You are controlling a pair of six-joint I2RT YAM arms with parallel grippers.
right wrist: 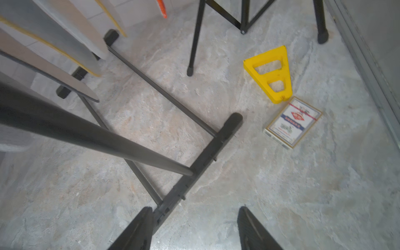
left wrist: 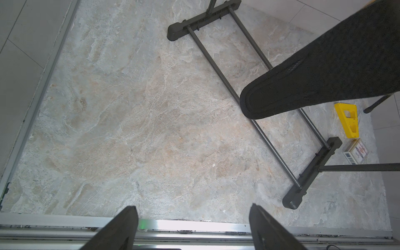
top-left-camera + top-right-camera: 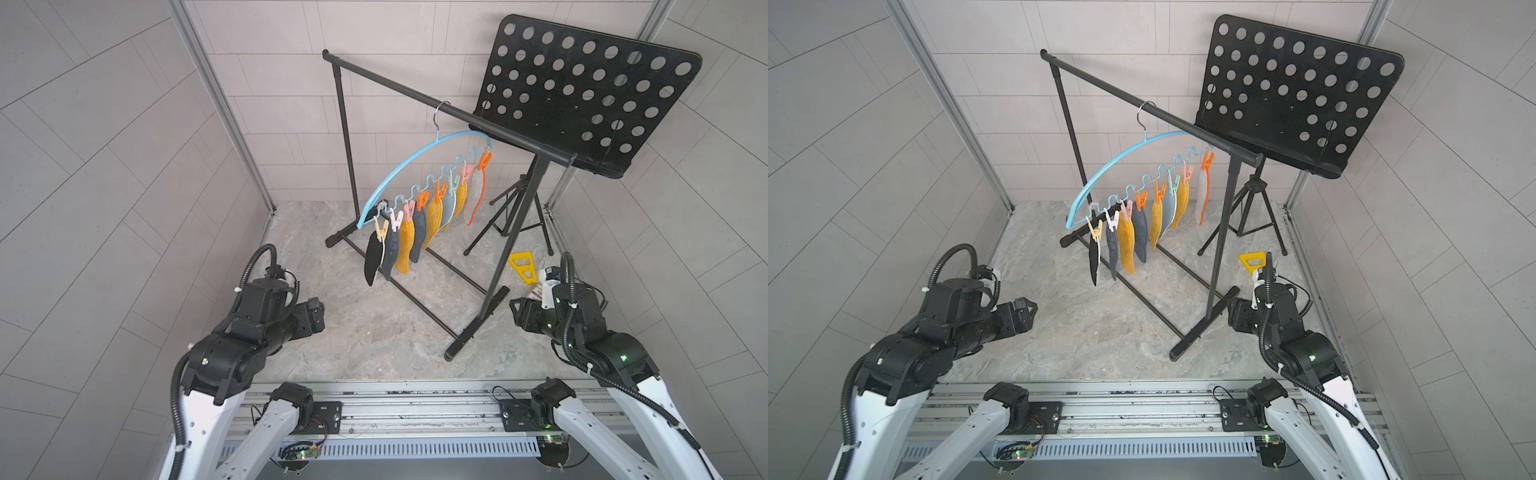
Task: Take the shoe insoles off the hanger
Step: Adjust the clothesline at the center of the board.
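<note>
In both top views the light-blue hanger (image 3: 409, 164) hangs by its silver hook from the top bar of a black rack (image 3: 386, 79). The hanger tilts, and its low end is nearer the robot. Eight shoe insoles (image 3: 405, 249) dangle in a row from little coloured clips (image 3: 422, 199) on its wavy bar. A black one is at the low end, then come grey and orange-yellow ones, and a red-orange mesh one is at the high end. The left arm (image 3: 257, 320) and the right arm (image 3: 582, 316) sit low on each side, both well apart from the insoles.

In the left wrist view the left gripper (image 2: 193, 225) is over the stone-look floor (image 2: 129, 129). Its fingers (image 2: 123, 229) are spread wide — nothing is between them. A dark insole hangs in the air near it, not touching.

In the right wrist view the right gripper (image 1: 195, 227) has its fingers (image 1: 138, 231) apart too, holding nothing. The rack's foot lies on the floor below. A yellow triangle piece (image 1: 268, 75) and a card box (image 1: 294, 122) lie just beside each other. The insoles hang off to one side, blurry.
</note>
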